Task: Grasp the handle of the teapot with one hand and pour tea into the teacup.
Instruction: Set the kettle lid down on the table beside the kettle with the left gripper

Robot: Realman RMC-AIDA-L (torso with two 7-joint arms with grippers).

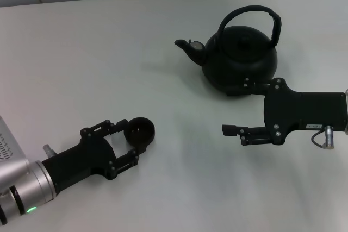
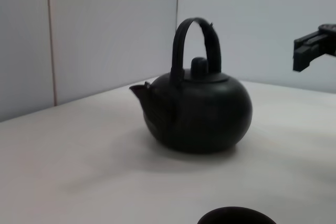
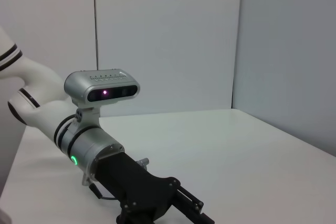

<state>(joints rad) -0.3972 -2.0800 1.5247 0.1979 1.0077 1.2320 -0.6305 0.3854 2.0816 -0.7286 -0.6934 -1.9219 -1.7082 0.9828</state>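
The matte-black teapot [image 1: 239, 61] stands at the back right, spout pointing left, with its arched handle [image 1: 251, 10] upright over the lid. My right gripper [image 1: 236, 107] is open and empty just in front of the pot, its fingers raised about level with the handle. The small black teacup [image 1: 140, 131] stands at the front left. My left gripper [image 1: 131, 139] is open, its fingertips on either side of the cup's near part. The left wrist view shows the teapot [image 2: 197, 111], its handle [image 2: 197, 30], the teacup rim [image 2: 236, 216] and a right fingertip [image 2: 312, 51].
The white table [image 1: 163, 42] bears only the pot and the cup. A grey wall runs along its far edge. The right wrist view shows my left arm [image 3: 94, 145] reaching across the tabletop.
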